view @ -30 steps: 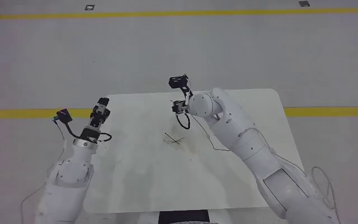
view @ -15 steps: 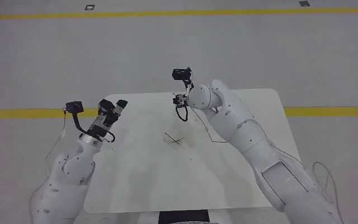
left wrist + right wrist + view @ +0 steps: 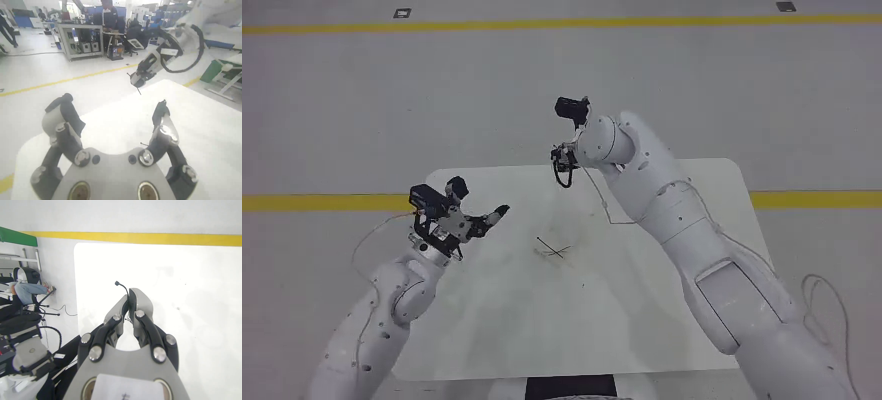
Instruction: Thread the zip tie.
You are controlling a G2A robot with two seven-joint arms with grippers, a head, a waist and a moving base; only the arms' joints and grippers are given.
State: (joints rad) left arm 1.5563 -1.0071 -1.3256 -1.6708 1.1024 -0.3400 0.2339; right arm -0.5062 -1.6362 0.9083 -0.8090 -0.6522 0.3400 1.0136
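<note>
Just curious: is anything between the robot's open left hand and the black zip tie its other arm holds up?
Nothing visible. Only open air above the white table separates the left gripper from the thin black plastic zip tie pinched in the right gripper.

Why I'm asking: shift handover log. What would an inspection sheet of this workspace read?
Surface: white round-cornered tabletop, faintly scuffed.
Job's things: thin black plastic zip tie pinched in the right gripper near the table's far edge; crossed thin black strips, likely zip ties, lying mid-table.
Clutter: nothing seen.
Grippers: right gripper shut on the zip tie; left gripper open, empty, over the table's left side.
Cables: black cable loop at the right wrist.
Surroundings: yellow floor lines; equipment racks.
</note>
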